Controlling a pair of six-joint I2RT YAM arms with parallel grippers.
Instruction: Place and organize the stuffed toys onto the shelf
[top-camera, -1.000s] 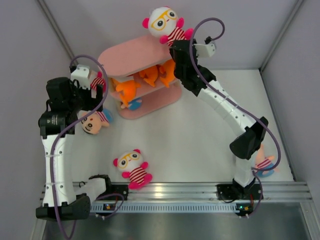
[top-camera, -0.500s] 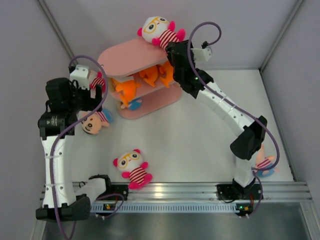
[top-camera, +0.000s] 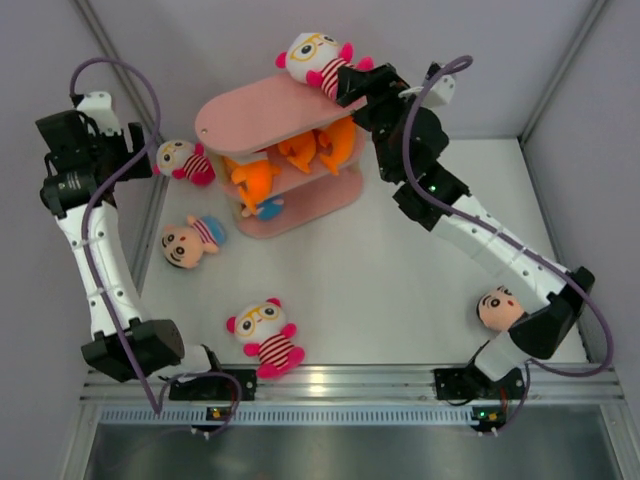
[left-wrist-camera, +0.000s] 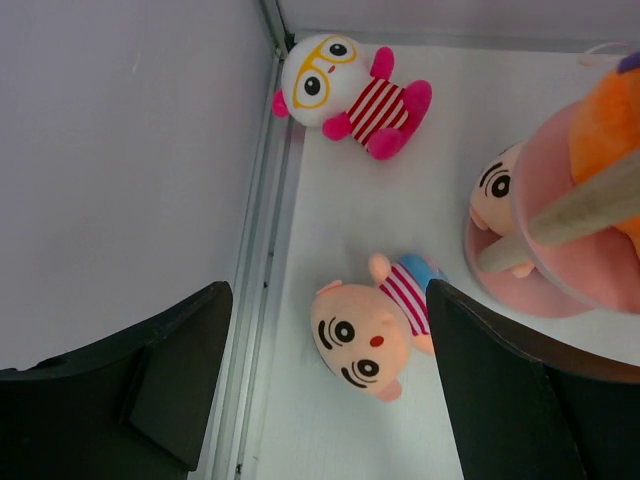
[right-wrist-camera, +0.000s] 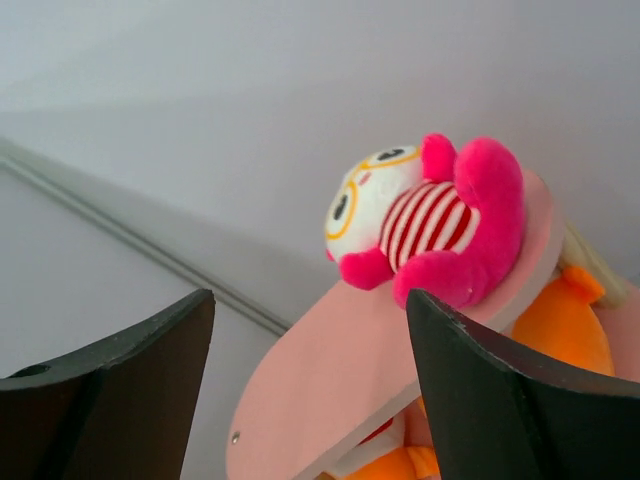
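The right gripper (right-wrist-camera: 310, 300) is standing with its jaws spread wide and holding nothing, just right of the white-faced doll with yellow glasses (right-wrist-camera: 420, 225). This doll is lying at the far right end of the top board (top-camera: 255, 112) of the pink shelf (top-camera: 310, 205), with its pink legs at the board's edge. The left gripper (left-wrist-camera: 328, 300) is likewise gaping wide and empty, hanging above the peach-faced striped doll (left-wrist-camera: 365, 330), which is lying face-up on the table (top-camera: 380, 280) left of the shelf. Orange sharks (top-camera: 255, 178) are crowding the middle tier. A second glasses doll (top-camera: 262, 335) is lying near the arm bases, another peach-faced doll (top-camera: 497, 307) is sitting at the near right, and one more striped doll (top-camera: 183, 160) is showing just left of the shelf, its support unclear. Judging by their look, these toys are light, soft, compressible and not fragile, so any pinch is likely sinking into the stuffing. The striped torso is offering the best hold, the round head and thin limbs a poorer one
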